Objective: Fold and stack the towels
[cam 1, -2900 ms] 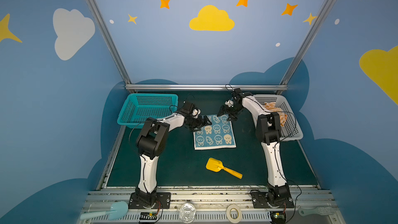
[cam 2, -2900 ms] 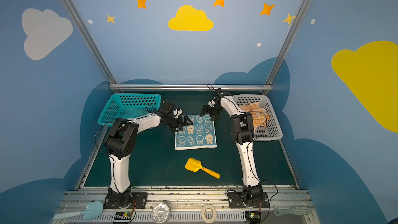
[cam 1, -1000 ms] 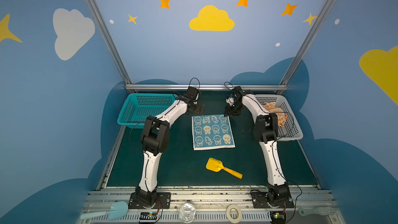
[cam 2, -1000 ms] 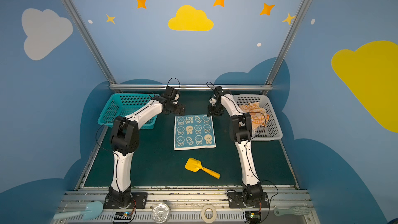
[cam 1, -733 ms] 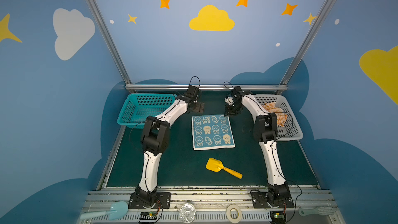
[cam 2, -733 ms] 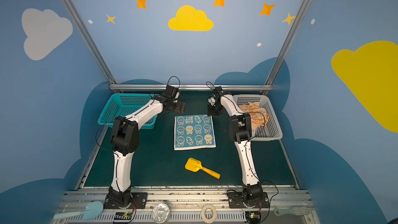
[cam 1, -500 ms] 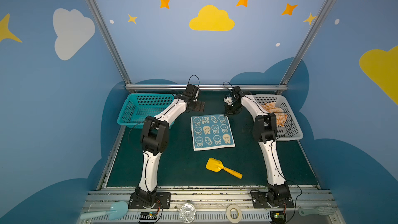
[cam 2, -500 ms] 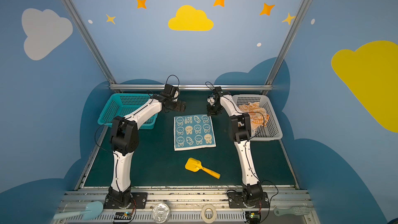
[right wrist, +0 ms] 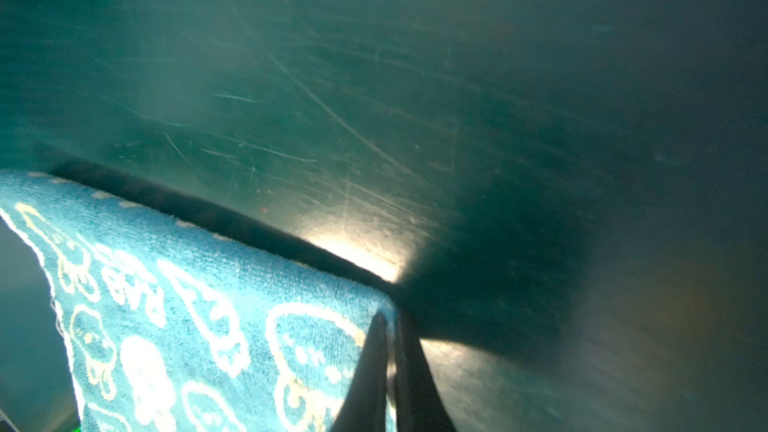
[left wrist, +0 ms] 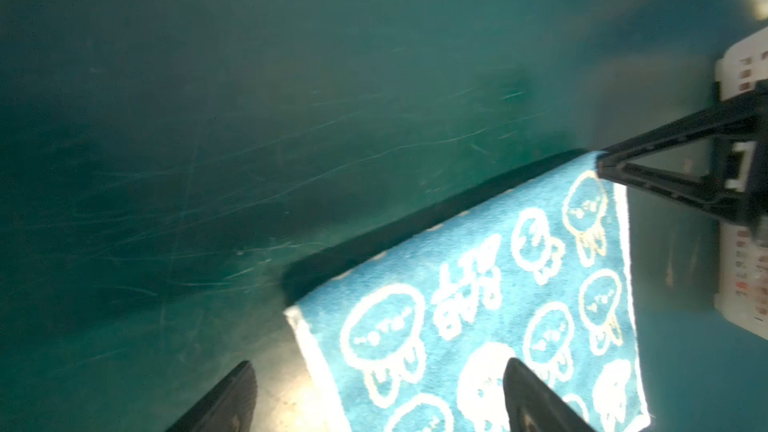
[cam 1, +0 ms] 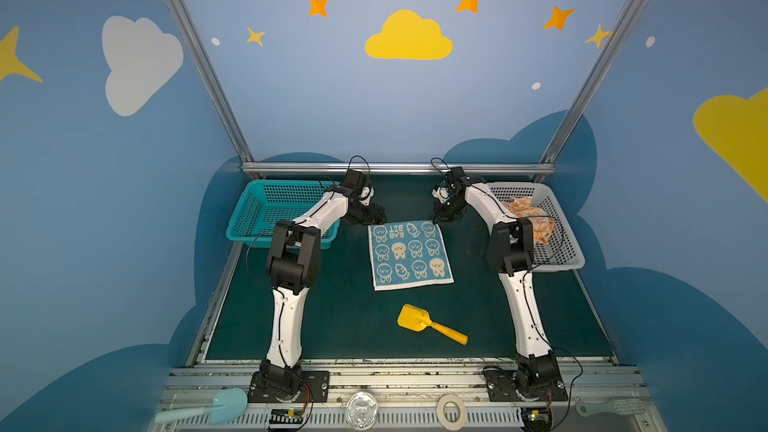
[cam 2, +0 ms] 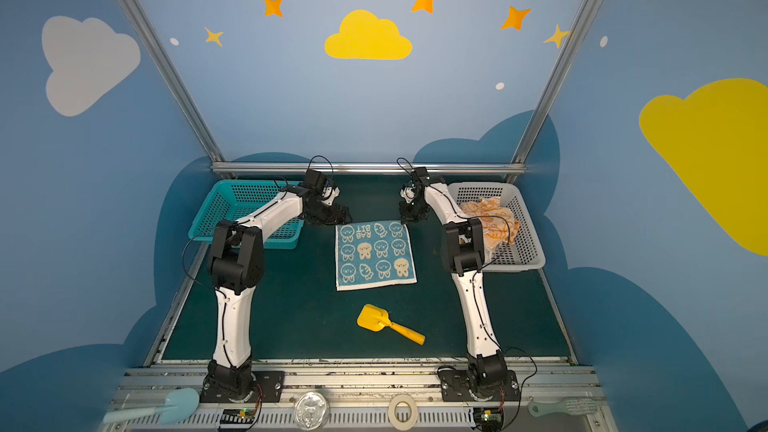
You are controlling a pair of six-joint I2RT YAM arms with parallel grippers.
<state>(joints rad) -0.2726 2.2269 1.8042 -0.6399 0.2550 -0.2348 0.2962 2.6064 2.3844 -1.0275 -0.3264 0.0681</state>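
Right wrist view, right hand [right wrist: 390,326] clamped on blue towel [right wrist: 199,317] corner, cream rabbit print, edge lifted, left hand [left wrist: 378,363] spread wide astride other corner.

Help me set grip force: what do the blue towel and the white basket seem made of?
The blue towel looks like soft cotton-type terry, matte: fuzzy pile shows in the wrist views. The white basket seems rigid moulded plastic, smooth: thin walls with regular perforations.
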